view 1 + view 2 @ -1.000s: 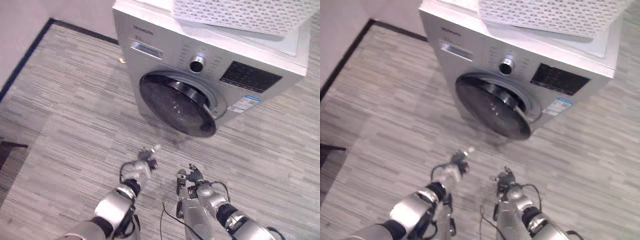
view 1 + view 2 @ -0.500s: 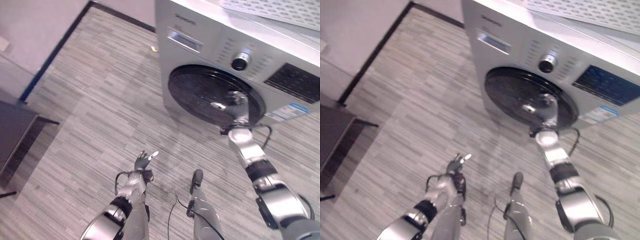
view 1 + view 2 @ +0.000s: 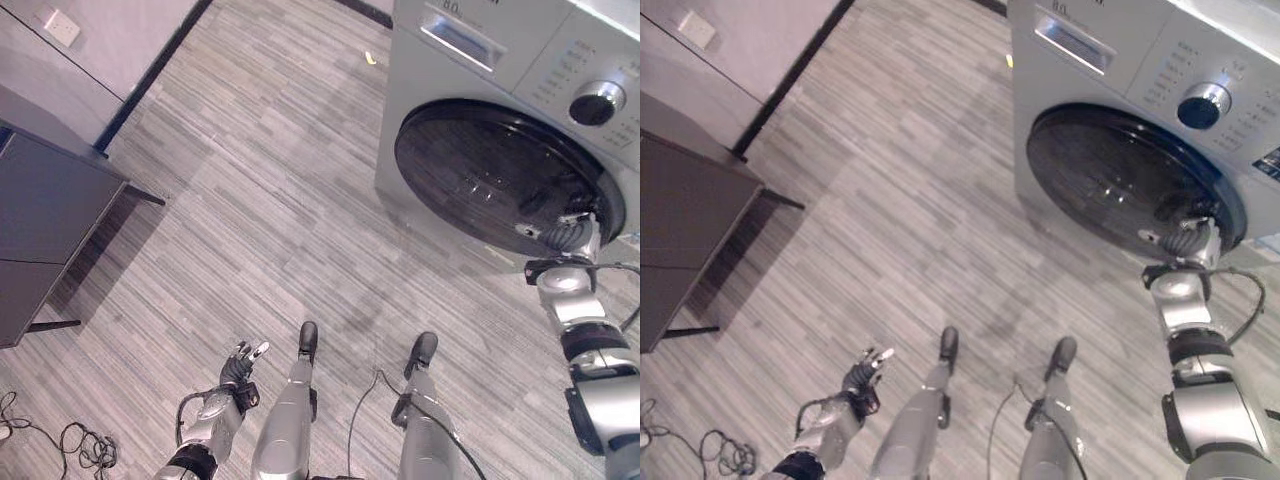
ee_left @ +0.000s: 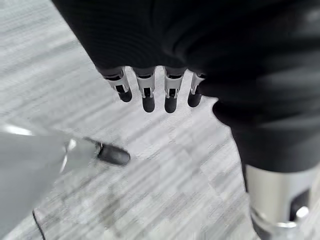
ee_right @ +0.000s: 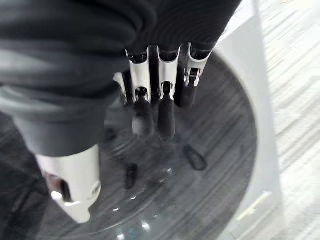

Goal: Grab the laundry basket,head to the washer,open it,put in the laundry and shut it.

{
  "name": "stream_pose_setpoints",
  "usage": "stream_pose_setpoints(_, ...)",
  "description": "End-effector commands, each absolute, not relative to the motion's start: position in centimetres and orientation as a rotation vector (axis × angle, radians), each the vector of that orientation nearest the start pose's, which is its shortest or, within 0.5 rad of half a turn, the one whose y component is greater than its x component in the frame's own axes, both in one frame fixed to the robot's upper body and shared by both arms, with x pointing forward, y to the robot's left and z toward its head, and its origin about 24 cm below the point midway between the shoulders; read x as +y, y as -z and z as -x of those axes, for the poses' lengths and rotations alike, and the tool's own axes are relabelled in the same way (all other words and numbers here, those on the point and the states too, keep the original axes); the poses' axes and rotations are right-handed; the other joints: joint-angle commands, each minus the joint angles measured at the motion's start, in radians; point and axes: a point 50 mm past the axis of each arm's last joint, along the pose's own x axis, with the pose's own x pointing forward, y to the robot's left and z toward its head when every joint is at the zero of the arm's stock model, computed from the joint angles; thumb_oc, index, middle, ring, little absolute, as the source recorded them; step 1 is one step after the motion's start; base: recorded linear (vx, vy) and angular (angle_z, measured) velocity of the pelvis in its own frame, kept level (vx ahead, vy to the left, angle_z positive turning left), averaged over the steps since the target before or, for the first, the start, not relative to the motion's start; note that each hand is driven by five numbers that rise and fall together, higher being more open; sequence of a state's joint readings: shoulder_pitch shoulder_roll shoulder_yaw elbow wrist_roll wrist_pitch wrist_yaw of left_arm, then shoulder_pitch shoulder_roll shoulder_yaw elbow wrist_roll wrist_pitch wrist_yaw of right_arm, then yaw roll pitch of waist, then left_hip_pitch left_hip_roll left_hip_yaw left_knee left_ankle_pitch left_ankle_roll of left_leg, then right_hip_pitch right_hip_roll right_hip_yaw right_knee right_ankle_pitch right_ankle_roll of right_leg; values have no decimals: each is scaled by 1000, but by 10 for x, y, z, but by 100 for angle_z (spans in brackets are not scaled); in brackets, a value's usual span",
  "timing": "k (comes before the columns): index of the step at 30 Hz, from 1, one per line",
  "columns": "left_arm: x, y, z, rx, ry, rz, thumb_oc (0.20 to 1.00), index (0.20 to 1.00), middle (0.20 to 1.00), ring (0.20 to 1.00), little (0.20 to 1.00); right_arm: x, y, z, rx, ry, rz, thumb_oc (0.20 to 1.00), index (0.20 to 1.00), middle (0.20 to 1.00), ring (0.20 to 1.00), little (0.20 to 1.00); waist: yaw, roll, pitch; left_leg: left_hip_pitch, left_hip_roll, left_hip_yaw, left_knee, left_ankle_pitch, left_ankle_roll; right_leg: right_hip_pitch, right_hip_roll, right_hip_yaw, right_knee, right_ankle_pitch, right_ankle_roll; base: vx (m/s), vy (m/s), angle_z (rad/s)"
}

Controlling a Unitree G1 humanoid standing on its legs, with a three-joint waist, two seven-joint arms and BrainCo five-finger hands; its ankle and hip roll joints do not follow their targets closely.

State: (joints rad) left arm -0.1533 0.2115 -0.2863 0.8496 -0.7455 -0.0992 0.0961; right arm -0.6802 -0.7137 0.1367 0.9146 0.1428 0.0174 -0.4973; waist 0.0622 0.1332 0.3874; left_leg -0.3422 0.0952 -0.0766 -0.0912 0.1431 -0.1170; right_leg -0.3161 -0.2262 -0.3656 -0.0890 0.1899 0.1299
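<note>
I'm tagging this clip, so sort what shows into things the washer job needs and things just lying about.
Job:
washer
washer door, looks closed
right robot hand, fingers straight, at the door's right edge
left robot hand, idle, low over the floor

Lying about:
dark cabinet by the wall
loose cables on the floor
wall socket

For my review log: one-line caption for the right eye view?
Right hand at the washer door's edge; left hand hangs low over the floor.

Even, diffuse indoor light, moderately bright; floor shadows soft. Small specular highlights on the washer door glass and silver knob. Left wrist view: near dark cover out of focus, floor blurred. Right wrist view: right hand soft, reflections smeared across the door.
</note>
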Motion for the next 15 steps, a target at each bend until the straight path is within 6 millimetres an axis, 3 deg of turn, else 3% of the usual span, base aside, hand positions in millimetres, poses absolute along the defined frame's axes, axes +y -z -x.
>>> stream_pose_setpoints(1,171,106,-221,703,-170,308,1000,1000,1000,1000,1000,-375,-221,-327,-255,982,548,1000,1000,1000,1000,1000,-16,-45,-62,-1,-7,89,4,-53,20,27,-2,80,2,-113,13,51,-24,0)
stream_pose_setpoints(10,156,103,-229,701,-148,321,1000,1000,1000,1000,1000,-366,-202,-307,-330,1025,537,1000,1000,1000,1000,1000,-48,-74,-83,9,6,93,4,-67,21,38,9,78,2,-123,9,38,-18,0)
stream_pose_setpoints(15,147,100,-233,692,-120,326,1000,1000,1000,1000,1000,-370,-183,-276,-347,1105,521,1000,1000,1000,1000,1000,-75,-103,-104,24,13,94,4,-84,26,52,13,72,2,-133,8,33,0,-1)
